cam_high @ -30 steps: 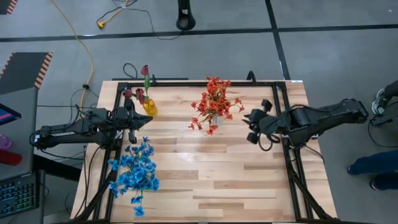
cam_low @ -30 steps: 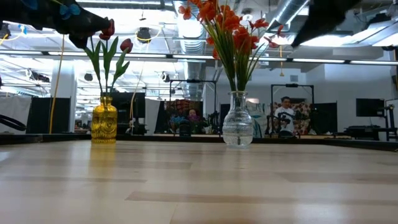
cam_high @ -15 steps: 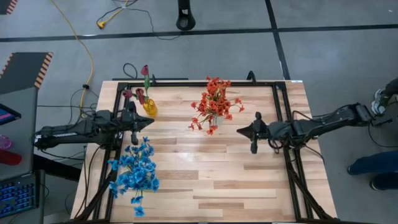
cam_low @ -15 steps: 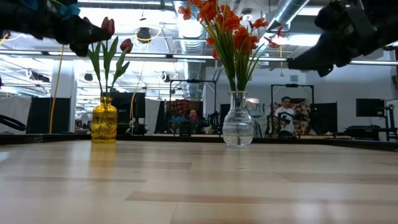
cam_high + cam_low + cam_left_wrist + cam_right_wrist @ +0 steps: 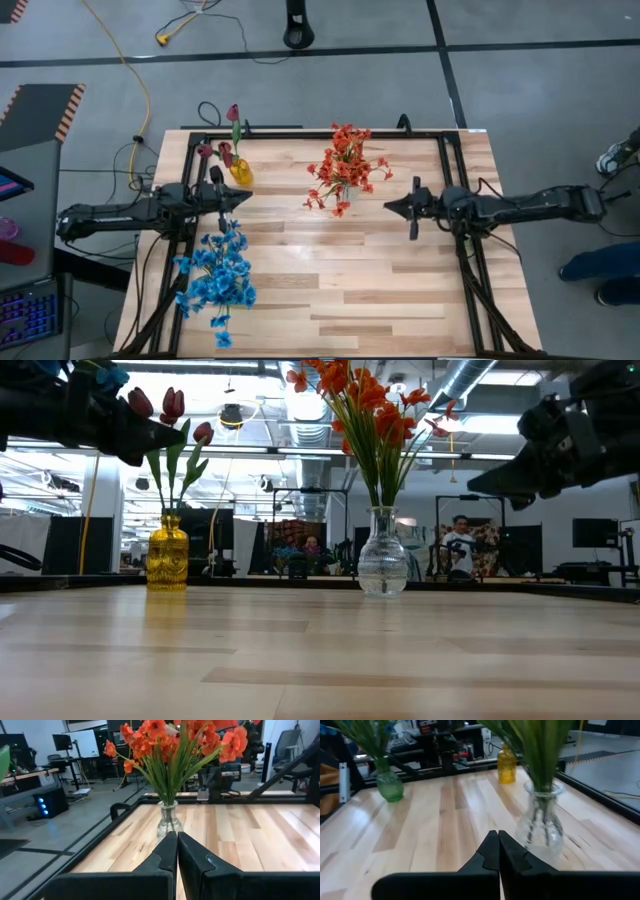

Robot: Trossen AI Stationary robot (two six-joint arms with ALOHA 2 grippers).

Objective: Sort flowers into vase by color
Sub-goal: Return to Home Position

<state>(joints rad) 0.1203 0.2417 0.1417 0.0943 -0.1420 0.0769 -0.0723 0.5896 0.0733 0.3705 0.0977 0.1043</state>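
Sorting looks done, so the step in hand is parking the arms. The left claw [image 5: 240,197] and right claw [image 5: 390,208] are both pinched shut on nothing, facing each other over the bench [image 5: 330,290]. The orange flowers [image 5: 345,165] stand between them. The tulips [image 5: 228,140] and blue flowers [image 5: 215,275] flank the left claw closely. Next, I judge, each arm should draw back without brushing blooms.
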